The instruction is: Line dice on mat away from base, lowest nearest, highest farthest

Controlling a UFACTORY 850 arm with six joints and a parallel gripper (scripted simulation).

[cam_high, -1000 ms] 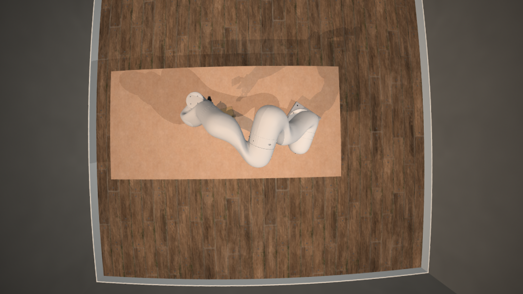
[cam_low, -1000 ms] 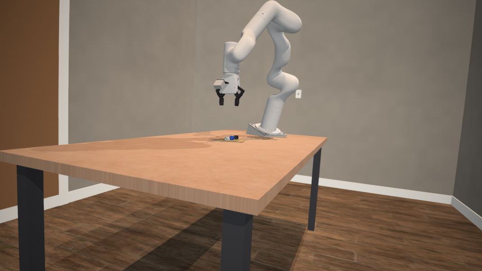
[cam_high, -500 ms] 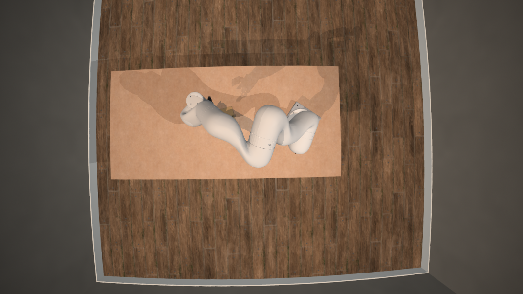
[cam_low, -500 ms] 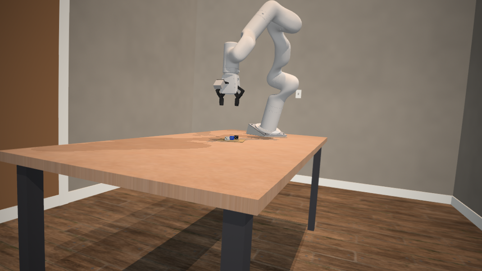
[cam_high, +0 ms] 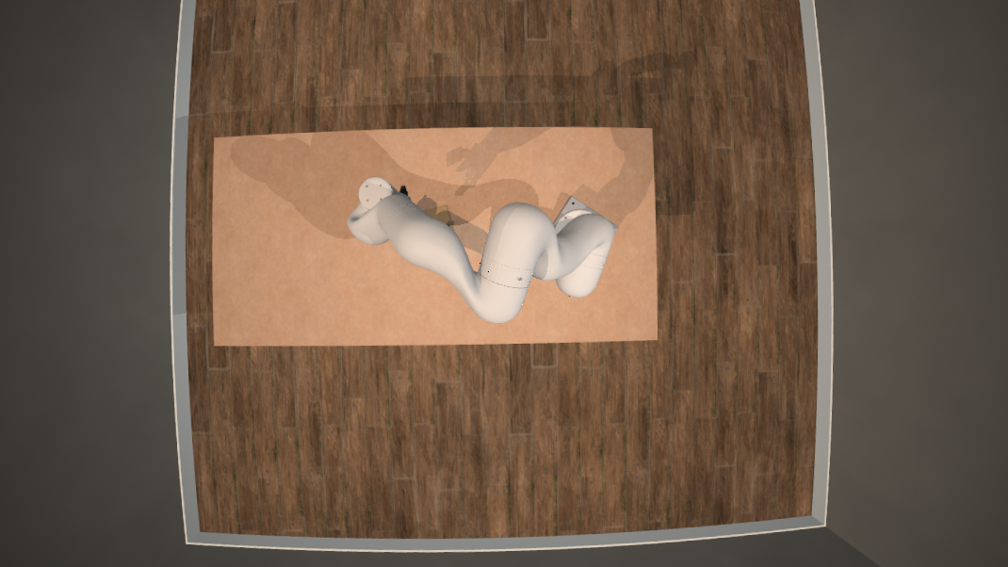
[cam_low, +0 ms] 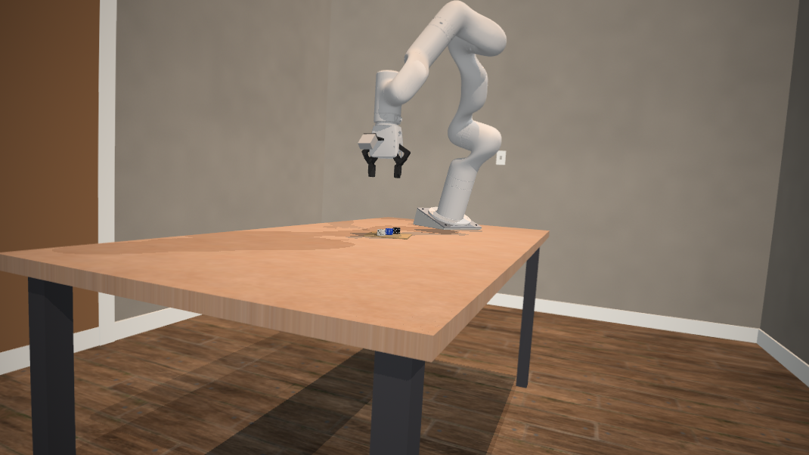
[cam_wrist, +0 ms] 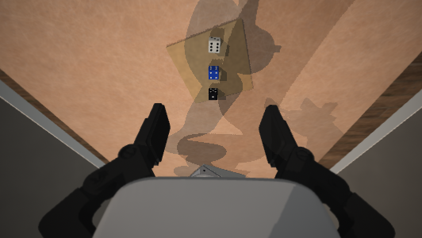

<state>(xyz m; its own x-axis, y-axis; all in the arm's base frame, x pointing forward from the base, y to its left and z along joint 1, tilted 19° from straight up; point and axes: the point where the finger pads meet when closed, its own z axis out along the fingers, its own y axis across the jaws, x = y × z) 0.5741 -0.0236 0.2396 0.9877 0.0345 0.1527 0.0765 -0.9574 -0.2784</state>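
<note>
Spread fingers (cam_high: 403, 190) (cam_low: 384, 171) are hovering above three dice (cam_low: 389, 231) (cam_wrist: 213, 72) lining up on the mat (cam_high: 442, 213) (cam_low: 402, 236) (cam_wrist: 234, 51) atop the desk (cam_high: 296, 296) (cam_low: 317, 271) (cam_wrist: 99, 59); likely light, rigid and smooth, each would suit a gentle pinch on opposite sides.

- Top view: no change can be made out anywhere in the frame, centre or edges.
- Exterior view: likewise, no visible change from either earlier picture.
- Wrist view: change cannot be told.
</note>
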